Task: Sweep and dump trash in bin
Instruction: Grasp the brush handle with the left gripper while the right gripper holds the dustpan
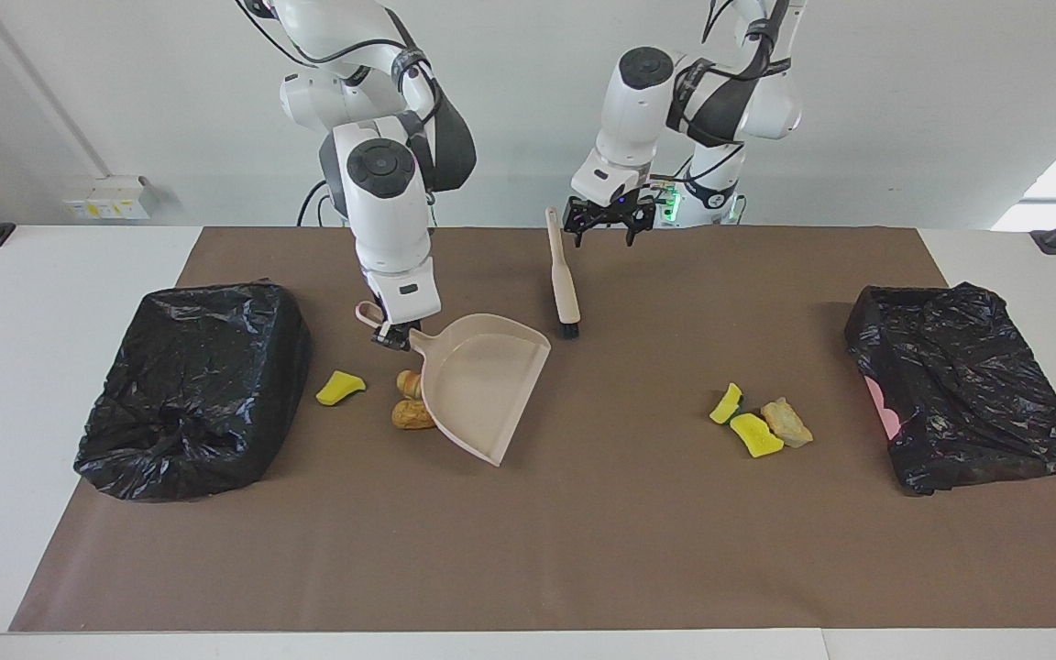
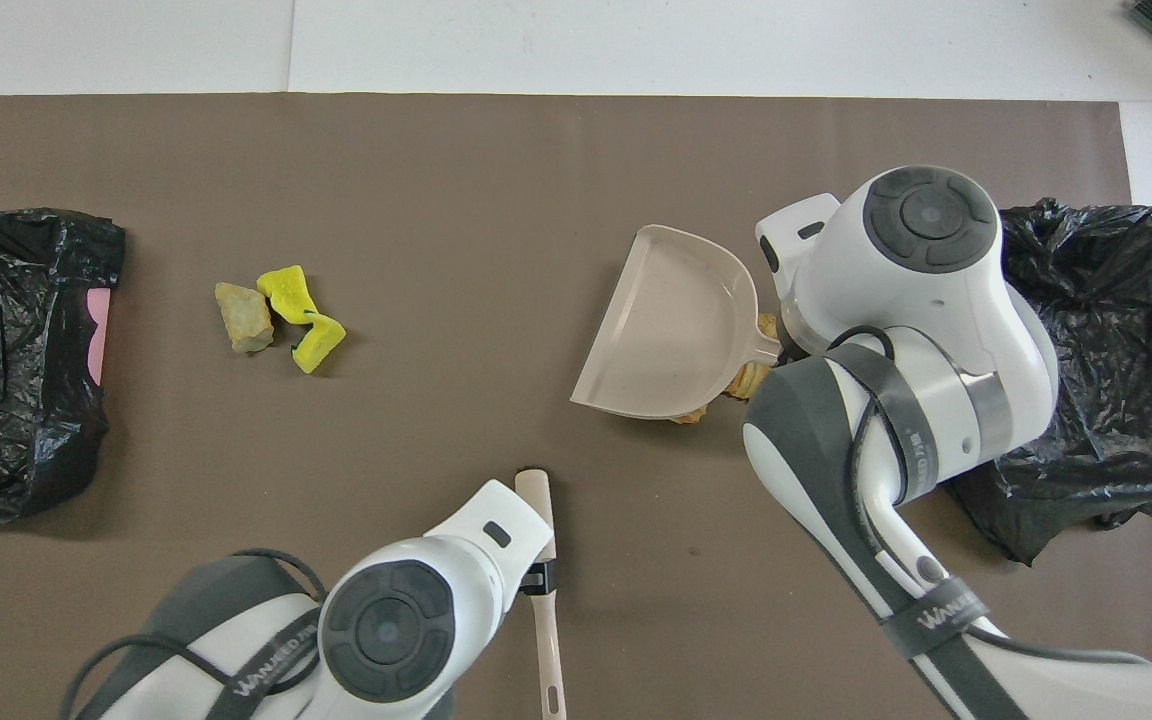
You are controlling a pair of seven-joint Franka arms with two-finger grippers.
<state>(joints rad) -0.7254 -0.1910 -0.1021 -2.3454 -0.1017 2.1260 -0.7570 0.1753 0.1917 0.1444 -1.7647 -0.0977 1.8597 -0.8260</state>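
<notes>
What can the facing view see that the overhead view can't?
Only the facing view shows the lone yellow scrap beside the bin and the right tool shut on the dustpan handle. Only the overhead view shows the left arm covering the brush handle. Both show three scraps toward the left arm's end of the table.
</notes>
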